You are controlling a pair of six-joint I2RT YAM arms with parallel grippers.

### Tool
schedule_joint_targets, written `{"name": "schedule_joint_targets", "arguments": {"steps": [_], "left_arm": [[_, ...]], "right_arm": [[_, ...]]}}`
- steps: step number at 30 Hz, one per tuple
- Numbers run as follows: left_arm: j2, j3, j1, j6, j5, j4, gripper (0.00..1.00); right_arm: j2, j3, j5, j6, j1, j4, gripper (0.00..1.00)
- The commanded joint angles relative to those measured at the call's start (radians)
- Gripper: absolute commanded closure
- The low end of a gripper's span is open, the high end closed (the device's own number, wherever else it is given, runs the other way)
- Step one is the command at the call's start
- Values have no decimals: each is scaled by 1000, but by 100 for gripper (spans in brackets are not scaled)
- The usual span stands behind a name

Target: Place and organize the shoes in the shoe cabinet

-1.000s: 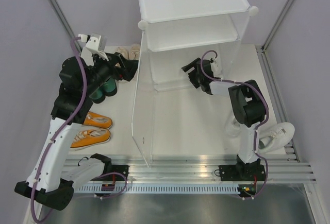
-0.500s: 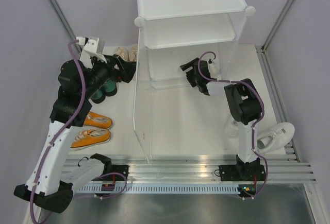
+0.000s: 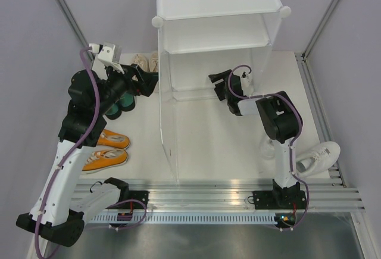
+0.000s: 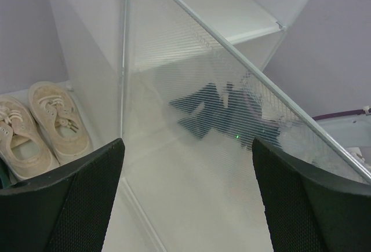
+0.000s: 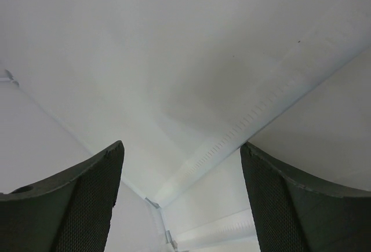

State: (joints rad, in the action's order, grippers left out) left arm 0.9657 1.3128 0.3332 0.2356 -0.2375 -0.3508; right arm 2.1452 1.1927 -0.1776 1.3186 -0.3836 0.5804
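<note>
Closest to the arm bases and right of the shoe cabinet (image 3: 169, 134), the white sneakers (image 3: 318, 156) lie on the table (image 3: 309, 92), well apart from both grippers. One is in plain view. The other is partly hidden behind the right arm's upright link. Left of the cabinet, the orange sneakers (image 3: 106, 150) sit side by side, toes toward it.

Farther back on that side, the dark green heels (image 3: 119, 101) are half covered by the left arm. That arm leans out from its base, elbow high, and bends back toward the cabinet. The left gripper (image 3: 153, 80) hangs just beside the cabinet's left panel, jaws spread wide and empty.

The right arm rises straight, folds at the elbow and reaches left into the cabinet's lowest tier. There the right gripper (image 3: 215, 85) has its jaws apart with only white panels between them.

The cream sneakers (image 4: 40, 127) lie just beyond the left gripper, by the cabinet's rear left corner. Every shoe in view is outside the cabinet.
</note>
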Motion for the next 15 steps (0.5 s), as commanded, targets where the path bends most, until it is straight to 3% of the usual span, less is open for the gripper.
{"name": "schedule_joint_targets", "arguments": {"steps": [1,15], "left_arm": [[-9,-7,3,-32,-6,16,7],[-9,-15,3,-28,-6,16,7]], "right_arm": [[8,28,-115,45,20,239,16],[-2,-100,-108,47,28,702,24]]}}
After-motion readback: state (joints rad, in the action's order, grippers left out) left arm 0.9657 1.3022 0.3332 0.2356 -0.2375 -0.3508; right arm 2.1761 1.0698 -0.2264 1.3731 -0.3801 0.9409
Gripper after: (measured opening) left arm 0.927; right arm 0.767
